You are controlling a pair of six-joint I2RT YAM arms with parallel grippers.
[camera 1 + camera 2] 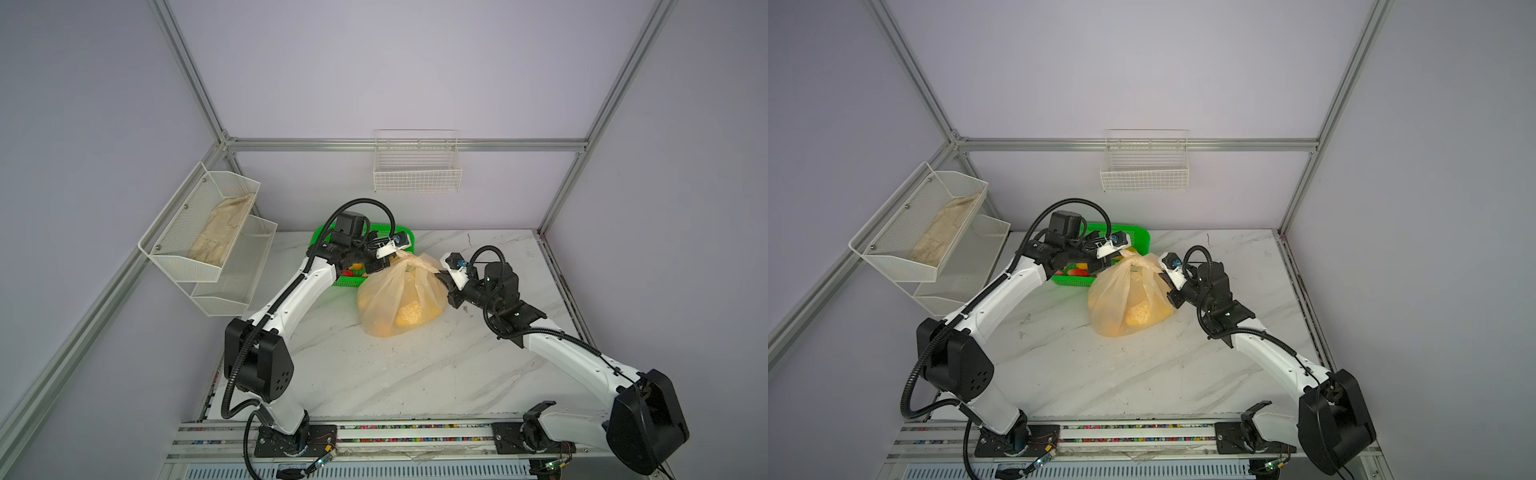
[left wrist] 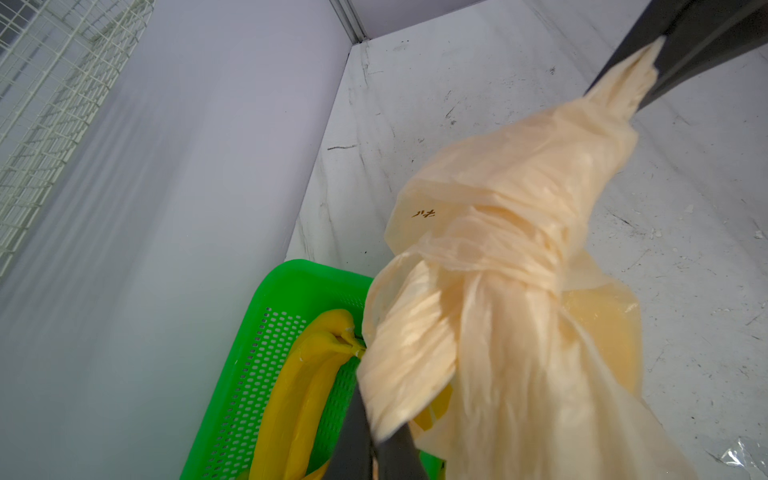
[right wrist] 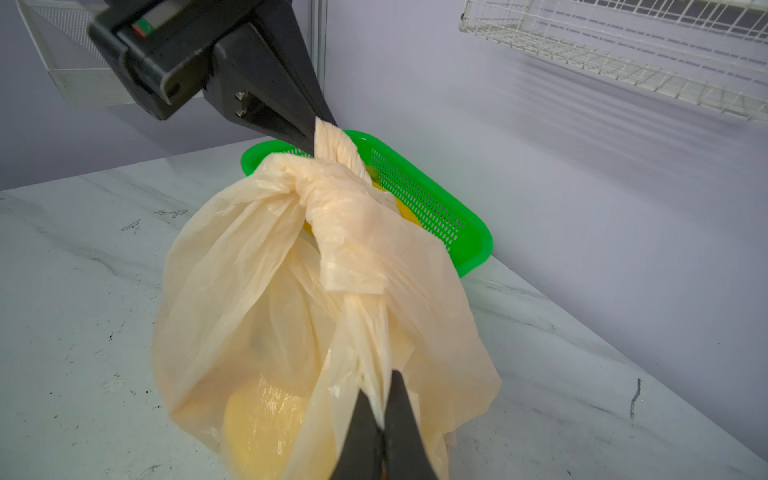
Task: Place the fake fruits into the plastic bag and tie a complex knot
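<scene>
While one bag (image 1: pixel 401 299) sits on the marble table (image 1: pixel 395 374), just beside one green basket (image 3: pixel 473 245), two grippers each clamp one of its two handle strips. One knot (image 3: pixel 328 187) shows at the bag's gathered mouth, a single twisted lump with both strips stretched away from it. The left gripper (image 3: pixel 322 126) is closed tight on the short strip end (image 3: pixel 332 141) rising from the knot. The right gripper (image 3: pixel 381 415) is pinched together on the other strip (image 3: pixel 370 332), which runs down the bag's side. Yellow fruit shapes (image 3: pixel 259 419) show through the thin plastic at the bottom, but how many cannot be told. One banana bunch (image 2: pixel 299 386) lies in the basket, and a top view shows at least one red fruit (image 1: pixel 1077 272) there too, close under the left arm. On the walls hang one wire basket (image 1: pixel 417 174) and one two-tier mesh shelf (image 1: pixel 199 249), whose upper tier holds one beige cloth (image 1: pixel 222 232).
</scene>
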